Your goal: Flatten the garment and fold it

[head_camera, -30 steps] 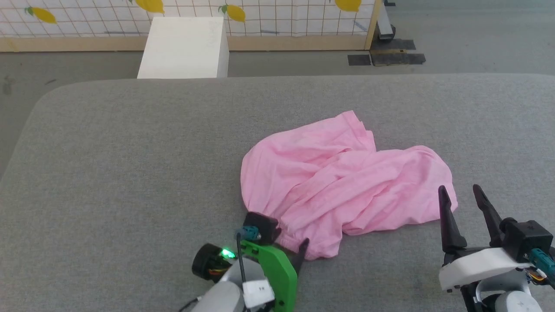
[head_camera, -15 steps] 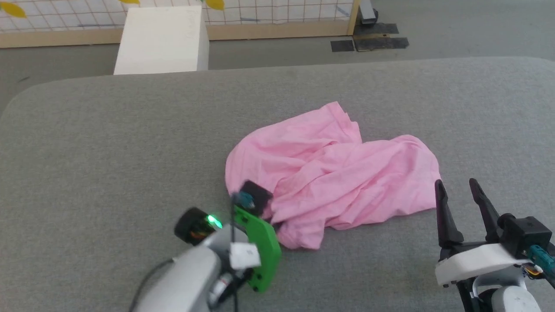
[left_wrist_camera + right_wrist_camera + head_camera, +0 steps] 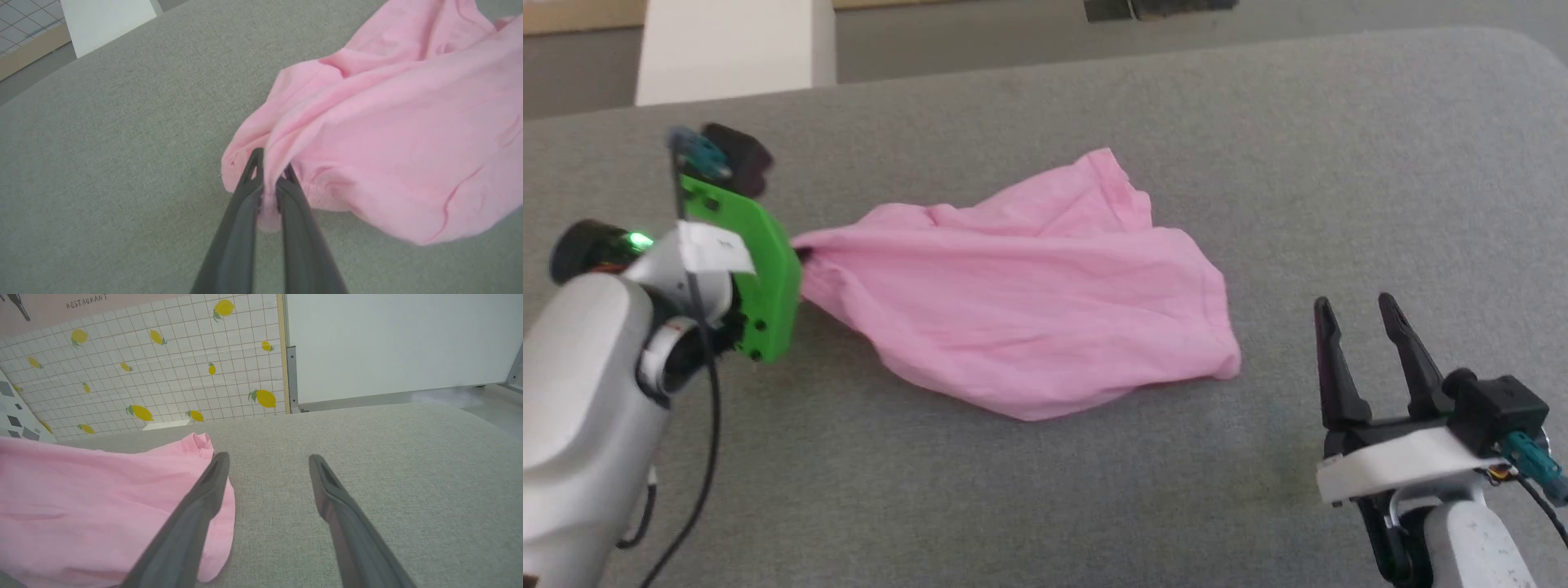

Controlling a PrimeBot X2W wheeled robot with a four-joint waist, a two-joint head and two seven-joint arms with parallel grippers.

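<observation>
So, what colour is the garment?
The garment is plain light pink; clearest in the head view.

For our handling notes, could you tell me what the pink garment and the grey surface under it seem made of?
The garment: thin, soft, matte cloth, perhaps cotton; it creases and drapes limply. The surface: matte woven upholstery fabric, judging by its visible weave.
</observation>
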